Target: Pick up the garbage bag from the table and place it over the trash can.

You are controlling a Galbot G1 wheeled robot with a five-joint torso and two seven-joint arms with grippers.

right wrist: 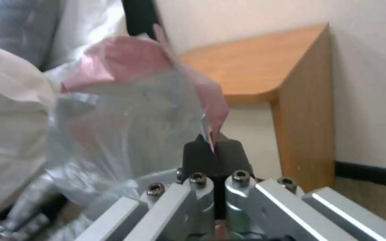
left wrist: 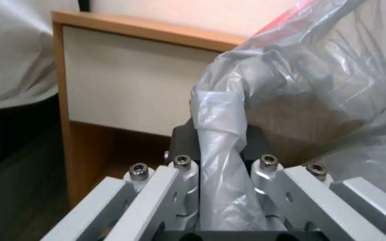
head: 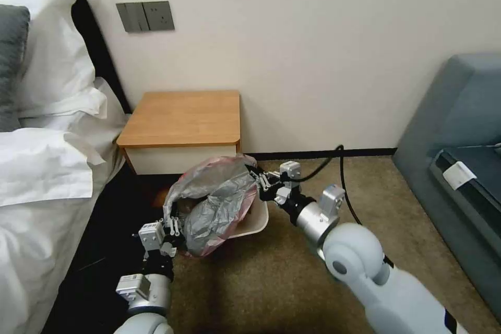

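Both grippers, left gripper [head: 175, 226] and right gripper [head: 259, 183], clenched on the crinkly translucent grey plastic garbage bag [head: 219, 203], stretch it above the cream-white rectangular plastic trash can [head: 257, 224]; lowering its rim over the can appears next.

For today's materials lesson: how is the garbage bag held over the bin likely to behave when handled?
Probably floppy: the garbage bag sags and crinkles between the left gripper and right gripper. Likely very light, since small pinches hold it. Its thin film may slip or tear.

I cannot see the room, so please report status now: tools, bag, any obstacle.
Left tool shut on bag; right tool shut on its pink rim. Bag stretched over bin, before the nightstand. Nothing in the way.
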